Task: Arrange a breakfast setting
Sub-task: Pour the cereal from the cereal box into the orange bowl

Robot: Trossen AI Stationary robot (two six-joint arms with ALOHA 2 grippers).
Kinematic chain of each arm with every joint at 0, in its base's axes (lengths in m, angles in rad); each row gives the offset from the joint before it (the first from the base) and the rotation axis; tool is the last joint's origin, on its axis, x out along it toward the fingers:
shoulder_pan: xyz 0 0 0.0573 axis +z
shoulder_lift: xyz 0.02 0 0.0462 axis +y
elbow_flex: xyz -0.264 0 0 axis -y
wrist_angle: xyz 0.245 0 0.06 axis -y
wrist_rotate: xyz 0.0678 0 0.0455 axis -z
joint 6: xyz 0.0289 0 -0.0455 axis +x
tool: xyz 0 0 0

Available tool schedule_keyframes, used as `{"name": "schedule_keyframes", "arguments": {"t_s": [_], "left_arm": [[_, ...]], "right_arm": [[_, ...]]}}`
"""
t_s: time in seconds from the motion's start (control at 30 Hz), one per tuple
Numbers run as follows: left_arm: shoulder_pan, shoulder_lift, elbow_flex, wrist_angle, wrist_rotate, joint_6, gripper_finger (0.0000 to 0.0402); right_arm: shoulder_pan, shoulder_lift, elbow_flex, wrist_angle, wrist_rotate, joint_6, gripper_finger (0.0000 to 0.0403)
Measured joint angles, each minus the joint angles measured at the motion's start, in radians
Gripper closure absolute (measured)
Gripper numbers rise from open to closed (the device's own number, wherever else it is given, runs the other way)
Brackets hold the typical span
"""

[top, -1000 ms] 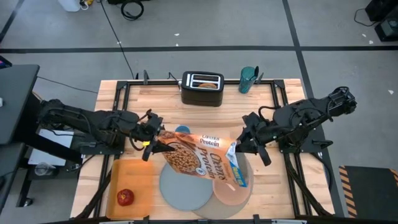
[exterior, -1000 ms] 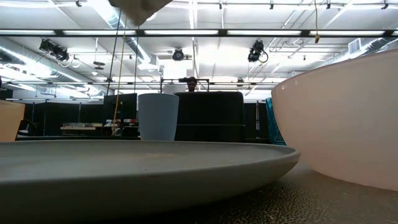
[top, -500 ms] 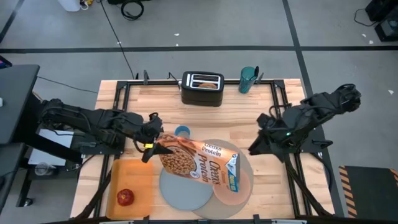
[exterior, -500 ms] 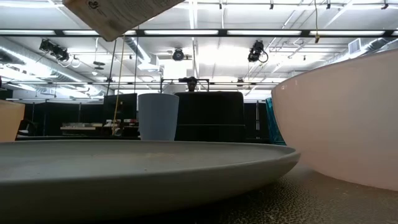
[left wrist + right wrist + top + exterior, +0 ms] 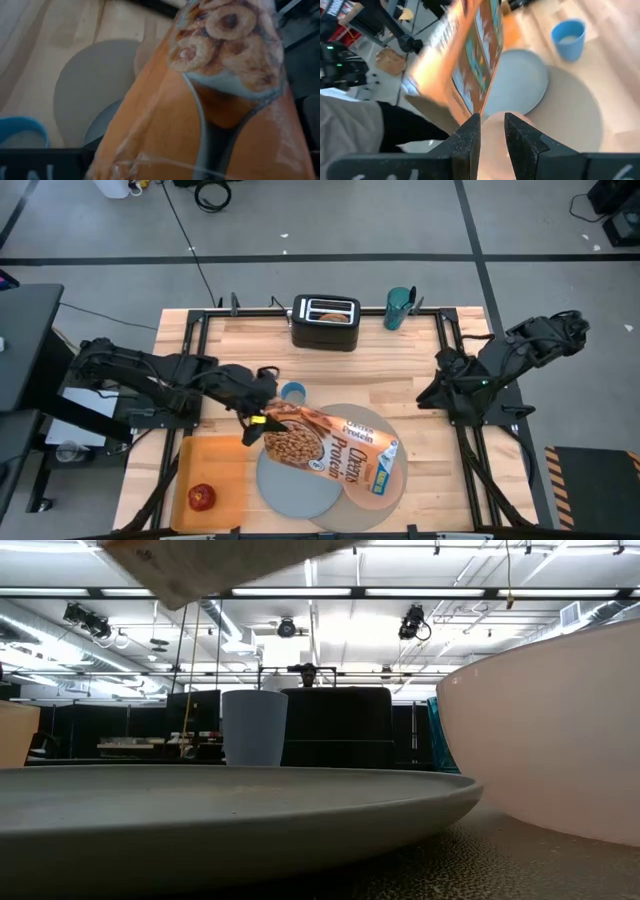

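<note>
My left gripper [image 5: 262, 419] is shut on the orange cereal box [image 5: 330, 448], which hangs slanted above the grey-blue plate [image 5: 290, 485] and the pink bowl [image 5: 372, 496] on the round grey mat [image 5: 385, 425]. The box fills the left wrist view [image 5: 215, 100], and its end shows at the top of the low view [image 5: 220, 565]. My right gripper [image 5: 425, 394] is open and empty at the table's right side, clear of the box. The red apple [image 5: 201, 497] lies on an orange board [image 5: 215, 465]. The bagel half sits in the toaster [image 5: 325, 321]. The teal cup [image 5: 400, 306] stands at the far edge. No spoon shows. My left gripper holds the cereal box by its left end [image 5: 272, 421], coming slanted downward from the table's left side. A dark finger shows on top of the box's left end. The box is lifted clear and slants away from the gripper, its free end [image 5: 388, 476] over the bowl.
A small blue cup [image 5: 292, 391] stands on the table just beyond the mat, close to my left gripper. The black toaster is at the far middle. Bare wood lies between the mat and my right gripper.
My right gripper has let go of the box's free end and drawn back toward the table's right edge. My left gripper has gone a little toward the near and right edges. The box has swung about, its free end moving toward the near edge over the bowl.
</note>
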Motion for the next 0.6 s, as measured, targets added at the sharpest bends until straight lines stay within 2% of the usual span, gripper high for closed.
{"name": "schedule_keyframes", "arguments": {"t_s": [0.13,0.27,0.6], "left_arm": [[0.000,0.093,0.119,-0.110,-0.001,0.000,0.0199],[-0.002,0.168,0.190,-0.128,-0.001,-0.001,0.0199],[0.005,0.318,0.372,-0.331,0.007,-0.001,0.0199]], "right_arm": [[0.000,-0.018,0.000,-0.011,0.046,-0.045,0.0309],[0.000,-0.032,0.000,-0.028,0.074,-0.048,0.0309],[0.001,-0.047,0.000,-0.059,-0.006,-0.076,0.0309]]}}
